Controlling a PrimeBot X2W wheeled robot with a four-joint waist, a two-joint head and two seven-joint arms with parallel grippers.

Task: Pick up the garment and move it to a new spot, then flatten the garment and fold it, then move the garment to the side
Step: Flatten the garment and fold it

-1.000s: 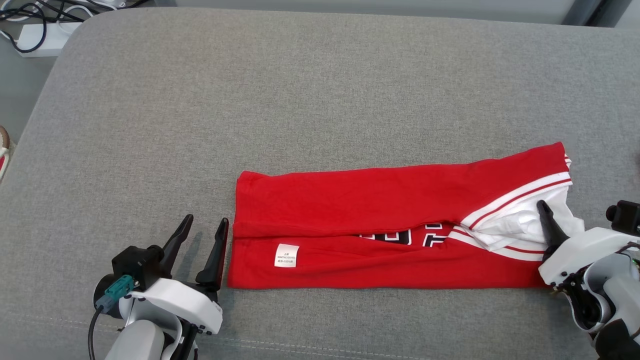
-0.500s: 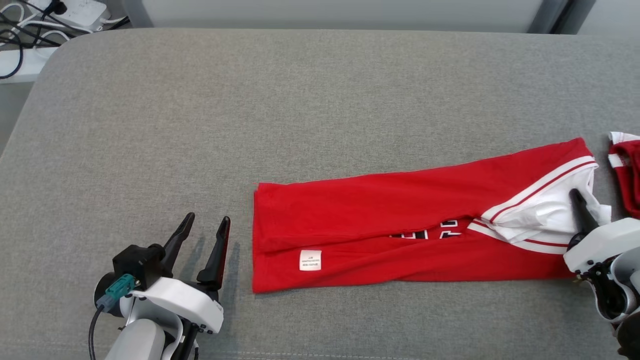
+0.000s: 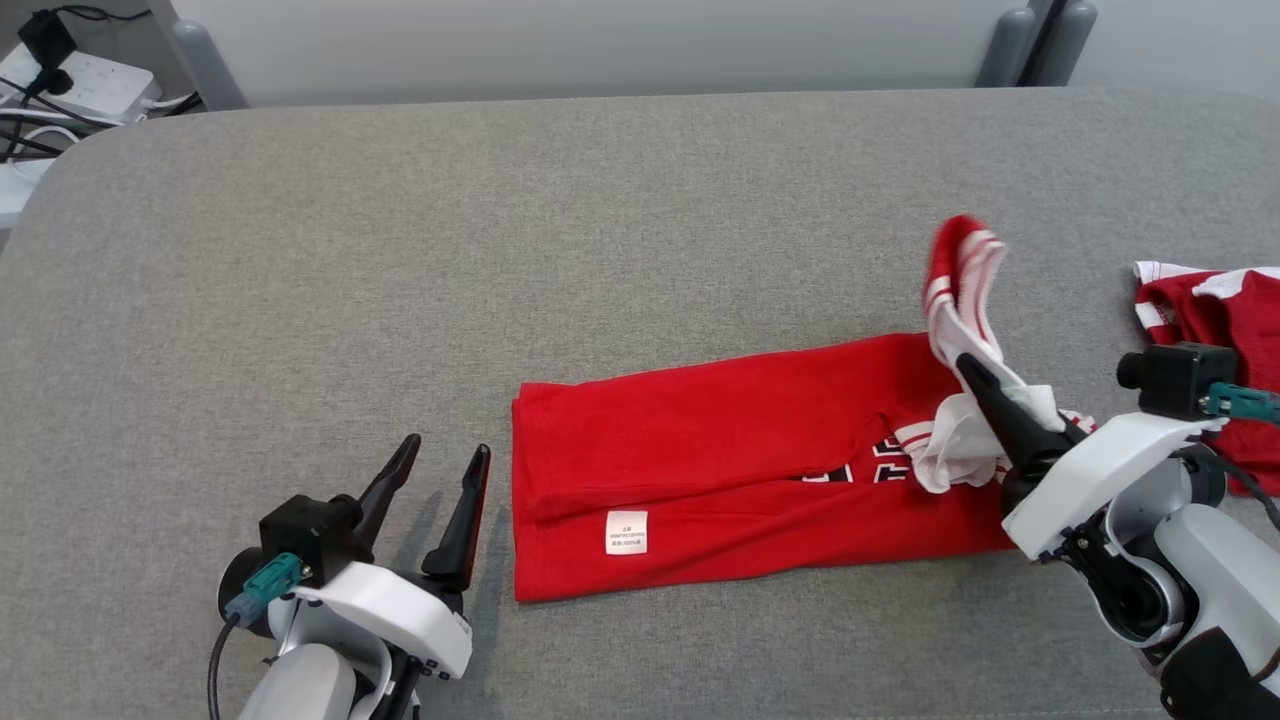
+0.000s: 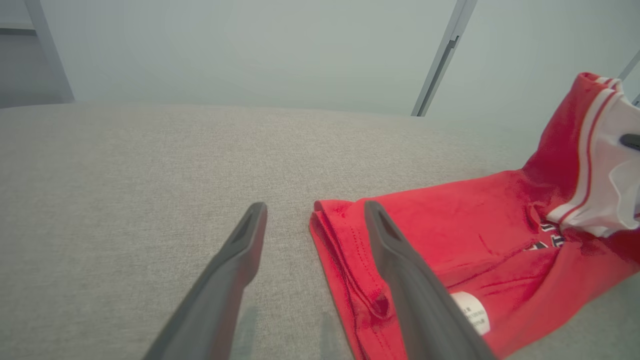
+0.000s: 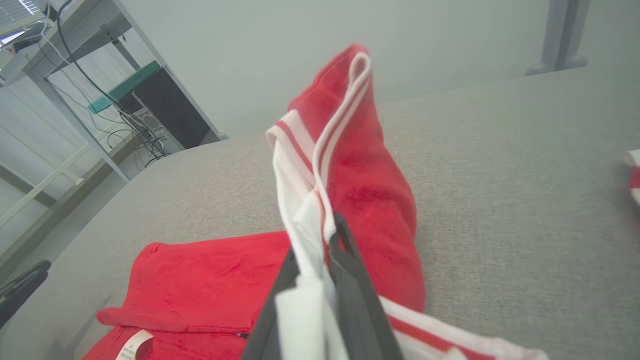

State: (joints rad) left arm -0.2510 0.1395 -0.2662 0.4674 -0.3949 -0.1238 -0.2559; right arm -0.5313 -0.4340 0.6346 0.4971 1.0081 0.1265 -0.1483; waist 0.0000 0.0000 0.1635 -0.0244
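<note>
surface: grey fabric cushion [image 3: 640, 200] | on it: folded red garment [image 3: 720, 470] mid-right | second red garment [image 3: 1235, 320] right edge

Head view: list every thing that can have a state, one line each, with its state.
Red garment: folded into a long strip on the grey surface, right end lifted.
Right gripper: shut on the garment's striped end.
Left gripper: open, holding nothing.
White label: showing, facing up.
Second red cloth: lying at the far right.

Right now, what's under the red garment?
Grey cushion, seen around the red garment, hidden beneath it. The striped end is raised, pinched in the right claw; anything under the flat part is covered.
</note>
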